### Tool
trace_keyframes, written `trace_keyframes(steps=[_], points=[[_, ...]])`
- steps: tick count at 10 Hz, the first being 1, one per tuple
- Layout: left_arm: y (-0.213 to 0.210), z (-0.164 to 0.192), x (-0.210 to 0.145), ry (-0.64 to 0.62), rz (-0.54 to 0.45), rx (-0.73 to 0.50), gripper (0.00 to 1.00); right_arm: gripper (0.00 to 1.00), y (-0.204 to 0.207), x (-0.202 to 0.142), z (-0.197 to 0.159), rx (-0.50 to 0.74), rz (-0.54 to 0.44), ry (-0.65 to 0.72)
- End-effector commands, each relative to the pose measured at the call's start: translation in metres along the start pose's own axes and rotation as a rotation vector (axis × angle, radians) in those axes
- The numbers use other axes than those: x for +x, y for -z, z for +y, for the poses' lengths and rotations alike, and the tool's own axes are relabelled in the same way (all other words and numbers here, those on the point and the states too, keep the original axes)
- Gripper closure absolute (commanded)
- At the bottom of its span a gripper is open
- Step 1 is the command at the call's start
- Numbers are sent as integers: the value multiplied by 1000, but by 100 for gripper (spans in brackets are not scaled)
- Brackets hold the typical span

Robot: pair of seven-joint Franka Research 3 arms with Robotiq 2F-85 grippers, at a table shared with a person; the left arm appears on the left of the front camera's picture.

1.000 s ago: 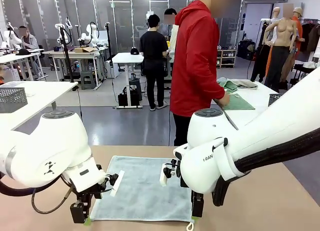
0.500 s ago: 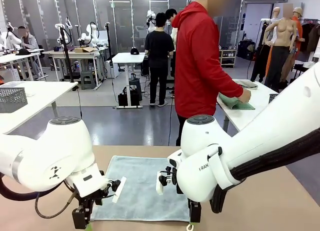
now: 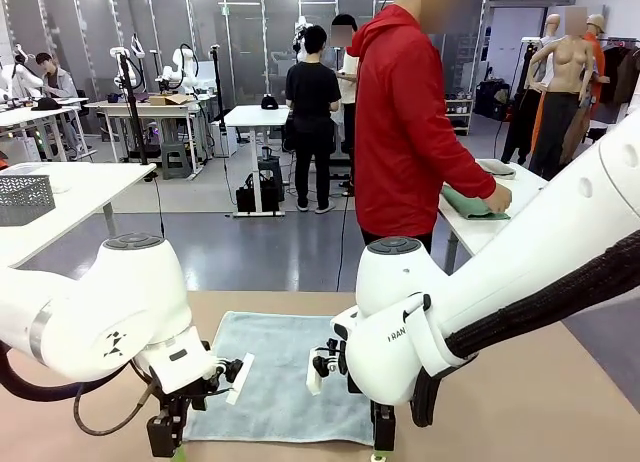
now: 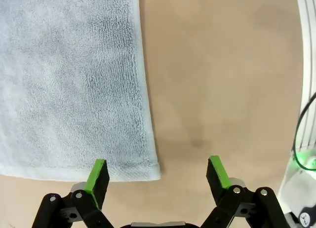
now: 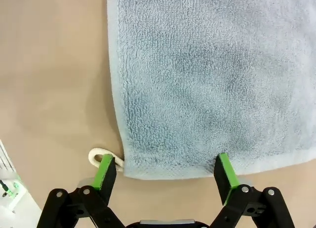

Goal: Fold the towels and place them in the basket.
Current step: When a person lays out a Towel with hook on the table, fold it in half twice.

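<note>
The light blue towel [image 3: 290,377] lies flat on the table [image 3: 520,402], toward 6 o'clock. The left gripper [image 4: 158,172] and right gripper [image 5: 166,170], both wide open, straddle its 7 and 5 o'clock corners. Soft, light terry will likely droop, so pinch the hemmed corners.

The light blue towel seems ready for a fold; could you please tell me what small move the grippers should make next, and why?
Probably lower both a little, so that closing can pinch the cloth. The left gripper and right gripper stand open, each straddling one near corner of the flat light blue towel, with nothing gripped yet.
</note>
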State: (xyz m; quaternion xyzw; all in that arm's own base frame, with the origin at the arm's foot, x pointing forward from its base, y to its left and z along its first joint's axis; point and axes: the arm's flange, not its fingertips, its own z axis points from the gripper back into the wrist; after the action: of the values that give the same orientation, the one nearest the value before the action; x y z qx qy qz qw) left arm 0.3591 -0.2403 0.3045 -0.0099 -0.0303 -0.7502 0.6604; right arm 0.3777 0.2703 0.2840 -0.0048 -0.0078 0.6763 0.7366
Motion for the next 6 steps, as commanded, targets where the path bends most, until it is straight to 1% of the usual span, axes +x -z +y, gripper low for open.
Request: trace_keyframes(steps=[1,2,3,6], points=[[5,6,2,7,-4,24,0,0,2,2,0,13,-10,0],[6,6,3,14,4,30,20,0,1,1,1,4,-14,-10],[5,7,3,4,-2,39,18,20,1,1,1,-7,-12,-4],[6,8,0,-17,5,73,18,20,0,0,3,-16,-7,-3]])
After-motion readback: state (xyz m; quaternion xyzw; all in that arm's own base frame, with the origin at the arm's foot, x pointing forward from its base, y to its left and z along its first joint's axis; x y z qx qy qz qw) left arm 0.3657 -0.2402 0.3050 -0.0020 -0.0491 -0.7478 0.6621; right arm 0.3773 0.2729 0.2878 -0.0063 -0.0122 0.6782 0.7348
